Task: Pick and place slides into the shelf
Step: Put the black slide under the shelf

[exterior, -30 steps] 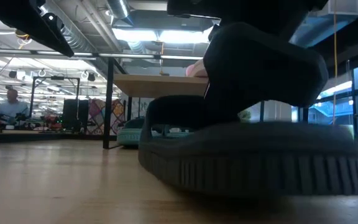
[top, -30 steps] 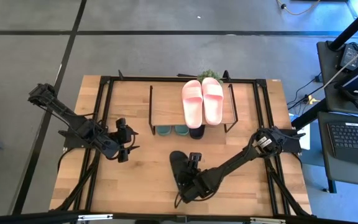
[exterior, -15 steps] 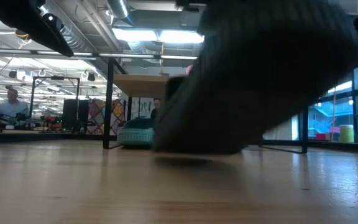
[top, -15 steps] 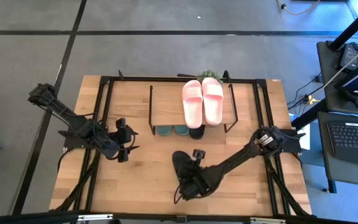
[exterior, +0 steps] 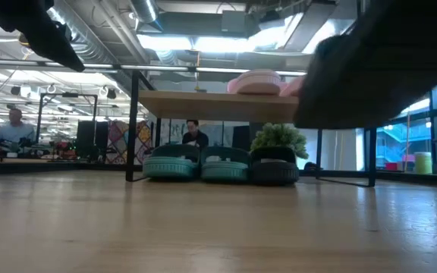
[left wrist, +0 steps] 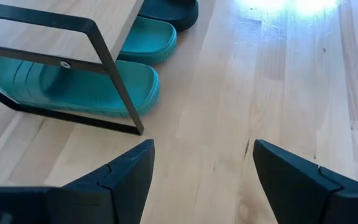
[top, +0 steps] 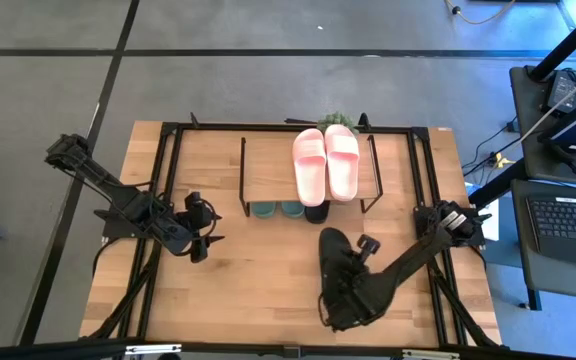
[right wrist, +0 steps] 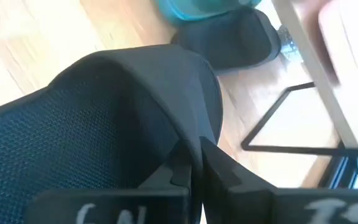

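— Nearest, lower middle of the high view: right gripper (top: 340, 300) pinching the strap of a black slide (top: 336, 262), lifted off the table (top: 238, 280)
— And the left gripper (top: 206, 228)?
— Left of centre, fingers spread, empty, waiting
— Farther back?
— On the shelf (top: 268, 170): pink pair (top: 326, 163) on top; green pair (top: 276, 210) and one black slide (top: 316, 213) beneath. Only the carried one left
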You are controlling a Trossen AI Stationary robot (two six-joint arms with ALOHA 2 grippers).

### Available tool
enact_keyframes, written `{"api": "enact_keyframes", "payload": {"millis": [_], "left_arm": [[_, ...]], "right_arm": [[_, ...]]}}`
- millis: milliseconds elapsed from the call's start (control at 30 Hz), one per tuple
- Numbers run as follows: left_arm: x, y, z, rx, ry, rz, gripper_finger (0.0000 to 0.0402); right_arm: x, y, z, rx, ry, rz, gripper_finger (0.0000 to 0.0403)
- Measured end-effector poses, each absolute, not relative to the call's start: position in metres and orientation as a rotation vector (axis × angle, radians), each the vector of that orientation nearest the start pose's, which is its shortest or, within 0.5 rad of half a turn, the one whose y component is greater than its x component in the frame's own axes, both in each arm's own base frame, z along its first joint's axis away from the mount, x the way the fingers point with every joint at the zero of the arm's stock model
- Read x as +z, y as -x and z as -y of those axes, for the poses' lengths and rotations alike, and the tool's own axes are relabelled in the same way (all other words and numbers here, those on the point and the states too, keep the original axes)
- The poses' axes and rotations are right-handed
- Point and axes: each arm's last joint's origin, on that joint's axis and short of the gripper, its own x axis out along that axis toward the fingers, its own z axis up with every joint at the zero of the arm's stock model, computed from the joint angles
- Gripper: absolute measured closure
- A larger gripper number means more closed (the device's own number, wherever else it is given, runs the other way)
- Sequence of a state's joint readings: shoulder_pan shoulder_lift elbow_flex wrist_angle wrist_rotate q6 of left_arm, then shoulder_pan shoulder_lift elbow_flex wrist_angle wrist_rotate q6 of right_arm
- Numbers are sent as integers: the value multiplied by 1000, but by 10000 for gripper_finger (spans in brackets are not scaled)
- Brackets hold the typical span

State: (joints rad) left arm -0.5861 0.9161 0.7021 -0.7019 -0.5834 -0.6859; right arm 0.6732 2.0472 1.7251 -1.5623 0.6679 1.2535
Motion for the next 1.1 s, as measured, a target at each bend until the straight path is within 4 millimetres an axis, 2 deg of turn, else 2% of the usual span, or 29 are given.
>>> {"api": "enact_keyframes", "payload": {"millis": [133,233,433,600,800,1100], "left_arm": [[247,-148,79,249,148,-714,138],[247,-148,79,250,148,-714,138],[247,-148,79,255,148,-707,138],[247,-149,79,262,132,-699,138],[247,-149,79,274,125,-690,138],[247,-149,79,274,124,-690,138]], "right_arm": [[217,-284,-203,-859,153,-1128,390],[195,-277,-192,-877,150,-1163,390],[167,-254,-170,-850,60,-1113,390],[154,-244,-149,-871,35,-1092,390],[143,-244,-125,-927,94,-1120,390],[131,-255,-105,-904,118,-1109,390]]}}
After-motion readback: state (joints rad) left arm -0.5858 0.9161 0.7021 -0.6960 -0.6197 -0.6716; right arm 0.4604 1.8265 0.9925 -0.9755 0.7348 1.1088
